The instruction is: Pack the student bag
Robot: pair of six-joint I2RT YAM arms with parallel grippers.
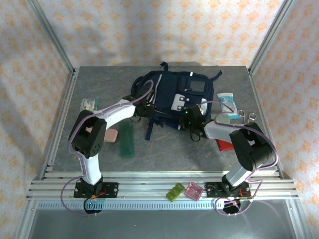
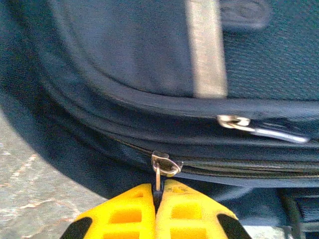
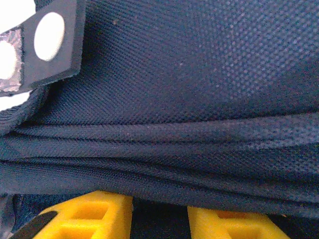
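The student bag [image 1: 172, 92], navy with white patches, lies at the back middle of the table. My left gripper [image 1: 148, 110] is at its left front edge. In the left wrist view its yellow fingers [image 2: 124, 211] are shut on the tab of a zipper pull [image 2: 166, 163] on the bag's lower zip. A second zipper pull [image 2: 259, 129] hangs on the zip above it. My right gripper [image 1: 192, 121] presses into the bag's right front edge. Its yellow fingers [image 3: 84, 214] stand a little apart with a fold of navy bag fabric [image 3: 159, 174] between and over them.
A green pencil case [image 1: 127, 139] and a pink eraser [image 1: 111, 135] lie left of the bag, with a small pack [image 1: 89, 103] farther left. At the right are a tissue pack [image 1: 227, 101], metal scissors [image 1: 246, 115] and a red item [image 1: 225, 145]. Two small boxes [image 1: 184, 191] sit on the front rail.
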